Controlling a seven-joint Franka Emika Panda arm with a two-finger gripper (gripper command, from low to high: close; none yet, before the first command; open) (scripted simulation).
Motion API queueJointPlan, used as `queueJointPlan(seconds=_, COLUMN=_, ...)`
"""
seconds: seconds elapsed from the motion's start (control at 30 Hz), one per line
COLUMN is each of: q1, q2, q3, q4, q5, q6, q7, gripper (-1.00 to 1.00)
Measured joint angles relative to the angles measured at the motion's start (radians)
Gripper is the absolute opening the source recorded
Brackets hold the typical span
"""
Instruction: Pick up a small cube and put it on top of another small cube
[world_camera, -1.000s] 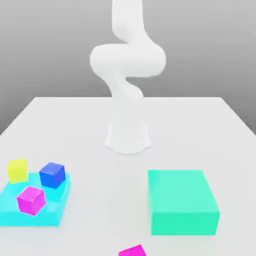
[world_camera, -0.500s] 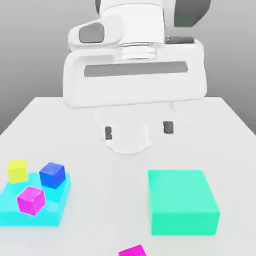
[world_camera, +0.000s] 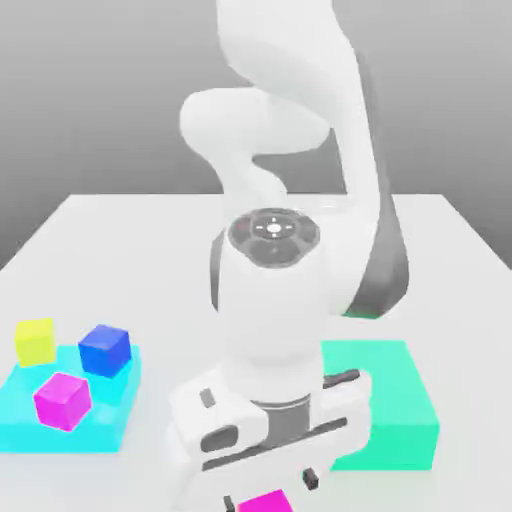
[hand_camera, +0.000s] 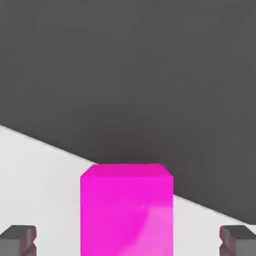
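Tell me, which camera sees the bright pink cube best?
The hand view: the bright pink cube looks big there, sitting between the open claw's fingertips. The exterior view catches just its top at the bottom edge, under the claw.

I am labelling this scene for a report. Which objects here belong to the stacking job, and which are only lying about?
For the job:
- hot-pink cube, between the open gripper's fingers, untouched
- yellow cube

Lying about:
- blue cube and purplish-magenta cube, both on the cyan block
- large teal-green block
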Motion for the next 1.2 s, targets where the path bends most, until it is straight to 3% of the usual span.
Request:
queueJointPlan(seconds=0.03, q1=-0.003, q2=0.023, q3=0.003, q4=0.005, q5=0.002, q6=0.018, q7=-0.002, gripper=-1.00)
queueJointPlan(seconds=0.27, q1=-0.003, q2=0.023, q3=0.003, q4=0.004, q5=0.002, q6=0.016, q7=-0.002, gripper=-1.00)
queueJointPlan(seconds=0.47, q1=-0.009, q2=-0.151, q3=-0.030, q4=-0.039, q5=-0.044, q6=-0.109, q7=-0.025, gripper=-1.00)
queueJointPlan(seconds=0.83, q1=-0.165, q2=-0.383, q3=-0.154, q4=-0.144, q5=-0.155, q6=-0.205, q7=-0.383, gripper=-1.00)
queueJointPlan(seconds=1.2, q1=-0.347, q2=-0.522, q3=-0.237, q4=-0.248, q5=-0.090, q6=-0.270, q7=-0.850, gripper=-1.00)
